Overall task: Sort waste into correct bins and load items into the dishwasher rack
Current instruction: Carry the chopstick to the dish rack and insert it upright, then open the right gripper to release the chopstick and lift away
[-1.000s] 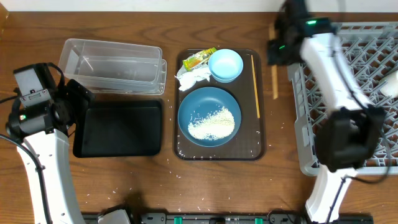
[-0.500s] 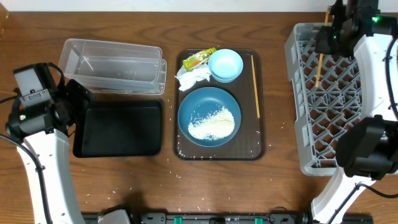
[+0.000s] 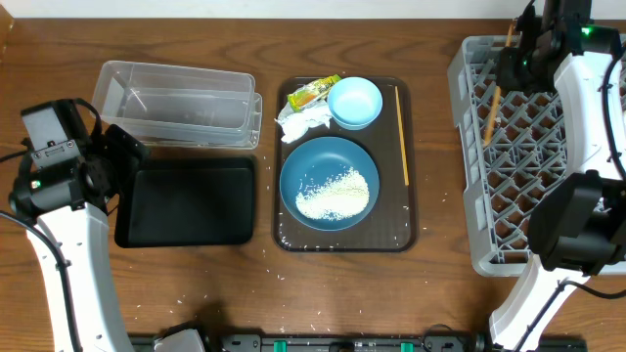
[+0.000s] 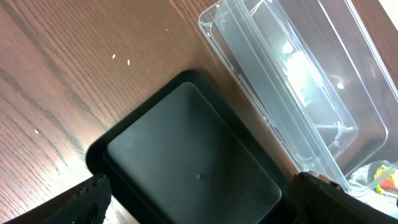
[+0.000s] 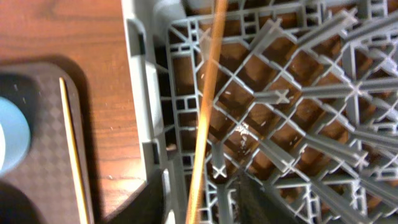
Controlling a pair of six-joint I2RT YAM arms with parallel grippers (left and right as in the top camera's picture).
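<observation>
One chopstick at the rack; the rest unsorted.
A thin wooden chopstick (image 5: 205,93) slants over the grey lattice plastic rack (image 3: 533,176), between the right gripper (image 5: 202,202) jaws, grip uncertain. The left gripper (image 4: 205,199) is spread and empty. The round dark blue plate (image 3: 313,161) of rice waits left of the rack.

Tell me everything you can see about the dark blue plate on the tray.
The dark blue plate is large, round and smooth, with a slightly raised rim. It could be ceramic or plastic. It lies flat, right way up, on the near half of the brown serving tray. A heap of loose white rice sits on it, a little toward the near side. The crumpled napkin lies by its far-left rim and the light blue bowl just beyond. Nothing holds it.
</observation>
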